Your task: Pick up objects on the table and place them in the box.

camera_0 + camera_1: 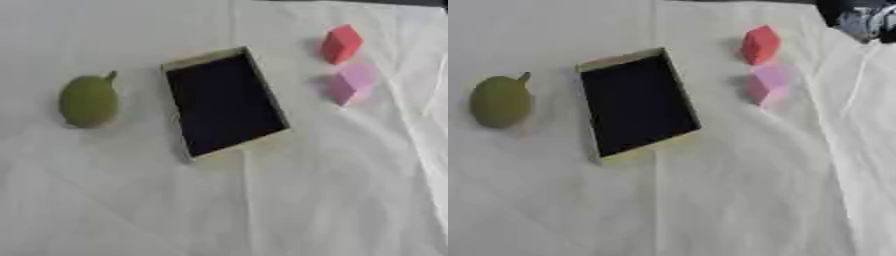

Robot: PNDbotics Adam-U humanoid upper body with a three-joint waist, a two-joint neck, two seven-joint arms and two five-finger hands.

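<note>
Open shallow box [224, 104] with dark inside and pale rim, lying askew mid-bench on the white cloth [262, 210]; green pear-shaped fruit [87, 100] with a short stem well left of it, apart from the box; red block [341, 43] far right, pink block [350, 82] just near of it, almost touching; nothing inside the box; neither hand in sight, so open or closed impossible to tell.
</note>
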